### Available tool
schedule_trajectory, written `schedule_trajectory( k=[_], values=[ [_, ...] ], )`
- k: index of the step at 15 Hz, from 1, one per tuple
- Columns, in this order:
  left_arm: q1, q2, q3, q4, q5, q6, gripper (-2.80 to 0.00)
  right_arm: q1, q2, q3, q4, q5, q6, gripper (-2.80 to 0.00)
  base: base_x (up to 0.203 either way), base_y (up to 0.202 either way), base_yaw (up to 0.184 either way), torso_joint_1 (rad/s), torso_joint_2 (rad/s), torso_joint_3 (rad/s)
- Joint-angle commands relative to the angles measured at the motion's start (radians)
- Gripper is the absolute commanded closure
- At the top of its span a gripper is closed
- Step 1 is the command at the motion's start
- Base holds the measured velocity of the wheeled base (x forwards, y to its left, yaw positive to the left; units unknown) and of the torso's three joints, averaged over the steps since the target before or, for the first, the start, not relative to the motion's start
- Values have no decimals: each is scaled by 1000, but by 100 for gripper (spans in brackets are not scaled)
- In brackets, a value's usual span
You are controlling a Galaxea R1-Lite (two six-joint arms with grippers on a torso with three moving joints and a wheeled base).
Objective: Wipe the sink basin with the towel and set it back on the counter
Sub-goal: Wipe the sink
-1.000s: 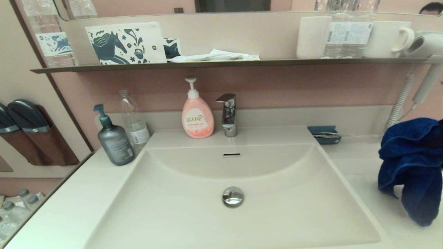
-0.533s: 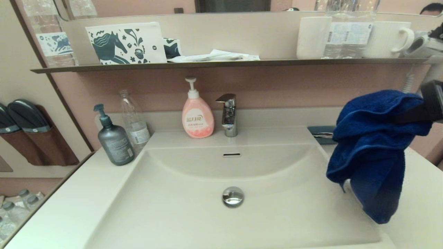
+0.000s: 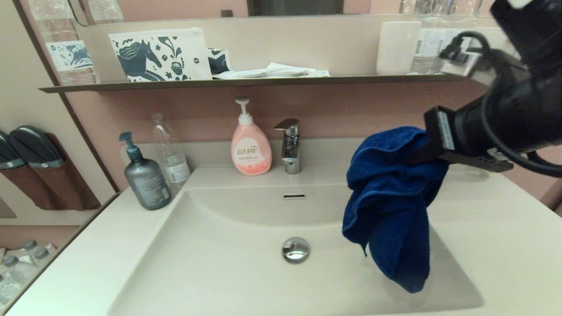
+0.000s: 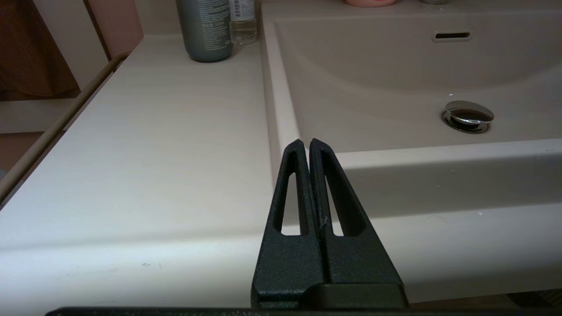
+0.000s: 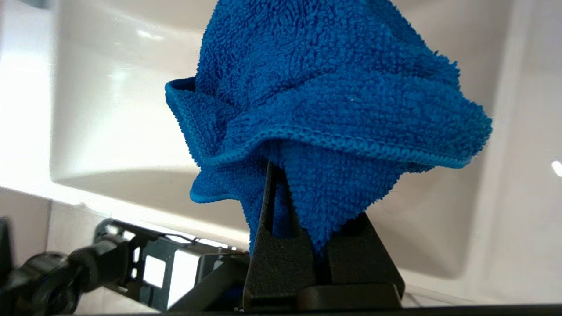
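A dark blue towel (image 3: pixel 390 206) hangs bunched from my right gripper (image 3: pixel 415 153), which is shut on its upper fold. It dangles over the right side of the cream-white sink basin (image 3: pixel 237 276), its lowest tip just above the basin floor, to the right of the chrome drain plug (image 3: pixel 295 249). In the right wrist view the towel (image 5: pixel 333 101) drapes over the fingers (image 5: pixel 272 219) and hides their tips. My left gripper (image 4: pixel 309 142) is shut and empty, parked low before the counter (image 4: pixel 153 131), near the basin's left front corner. It is out of the head view.
At the basin's back stand a chrome faucet (image 3: pixel 290 145) and a pink soap bottle (image 3: pixel 250 149). A grey pump bottle (image 3: pixel 145 177) and a clear bottle (image 3: pixel 169 153) stand on the left counter. Above runs a dark shelf (image 3: pixel 263 81). Bare counter (image 3: pixel 491 228) lies to the right.
My right arm has swung left with the towel, from above the right counter to over the right side of the basin. The arm now fills the upper right of the head view.
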Motion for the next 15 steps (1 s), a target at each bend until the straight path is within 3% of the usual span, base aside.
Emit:
schedule_trajectory(
  k=[1, 11, 15],
  values=[
    [0, 1, 0, 0, 0, 0, 0, 18, 131, 2, 6, -45, 38, 0, 0, 0, 0, 0, 0, 0],
    [0, 1, -1, 0, 0, 0, 0, 50, 448, 118, 0, -167, 167, 0, 0, 0, 0, 0, 0, 0],
    [0, 1, -1, 0, 0, 0, 0, 67, 524, 200, -82, -216, 189, 0, 0, 0, 0, 0, 0, 0]
  ],
)
